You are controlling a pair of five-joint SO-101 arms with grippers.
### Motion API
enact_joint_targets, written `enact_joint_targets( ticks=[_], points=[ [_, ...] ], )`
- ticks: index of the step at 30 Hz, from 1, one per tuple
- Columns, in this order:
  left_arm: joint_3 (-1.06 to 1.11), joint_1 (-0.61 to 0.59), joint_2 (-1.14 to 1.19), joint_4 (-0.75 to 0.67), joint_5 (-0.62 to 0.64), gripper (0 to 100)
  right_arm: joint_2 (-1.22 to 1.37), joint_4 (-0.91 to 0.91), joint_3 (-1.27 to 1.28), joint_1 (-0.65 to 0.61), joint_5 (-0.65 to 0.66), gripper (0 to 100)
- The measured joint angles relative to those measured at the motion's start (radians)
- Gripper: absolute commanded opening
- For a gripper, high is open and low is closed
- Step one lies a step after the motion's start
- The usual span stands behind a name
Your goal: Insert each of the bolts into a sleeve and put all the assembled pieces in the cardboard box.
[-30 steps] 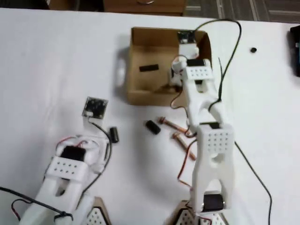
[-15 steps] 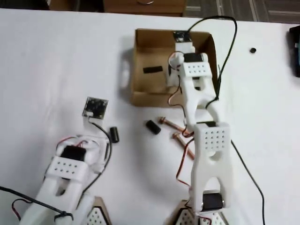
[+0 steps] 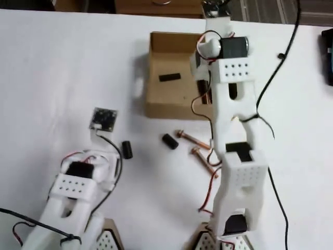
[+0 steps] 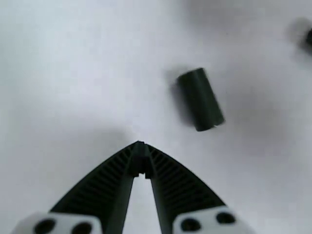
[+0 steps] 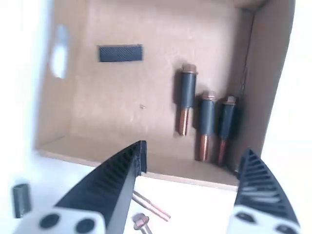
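Observation:
The cardboard box (image 3: 156, 107) stands at the table's far middle. In the right wrist view three bolts in black sleeves (image 5: 206, 122) lie side by side in the box (image 5: 87, 146), with a flat black strip (image 5: 120, 52) beside them. My right gripper (image 5: 192, 158) hangs open and empty above the box. Two bare copper bolts (image 3: 192, 138) (image 3: 204, 158) and a black sleeve (image 3: 169, 141) lie in front of the box. A second sleeve (image 3: 127, 149) (image 4: 200, 100) lies just ahead of my left gripper (image 4: 140, 148), which is shut and empty over the table.
The right arm (image 3: 237, 130) stretches from the table's near edge over the loose bolts to the box. A small dark knob (image 3: 281, 55) and a dark object (image 3: 328, 49) sit at the far right. White table lies open at the left.
My right arm has stretched farther out and lifted, carrying its wrist toward the box's far side. The box shifted slightly to the right. The left arm has kept still.

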Motion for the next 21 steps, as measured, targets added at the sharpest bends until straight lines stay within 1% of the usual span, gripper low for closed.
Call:
enact_joint_targets(
  ticks=[5,11,15,21],
  points=[
    [0.000,-0.135,0.000,0.000,0.048,2,-0.252,0.005,0.068,-0.044,0.000,29.1],
    [0.000,-0.299,0.000,0.002,0.049,2,-0.628,0.005,0.350,-0.140,0.000,29.0],
    [0.000,-0.334,0.000,0.002,0.051,2,-0.858,0.005,0.569,-0.172,0.005,29.0],
    [0.000,-0.333,0.000,0.002,0.051,2,-1.192,0.005,0.907,-0.261,0.083,29.0]
  ],
)
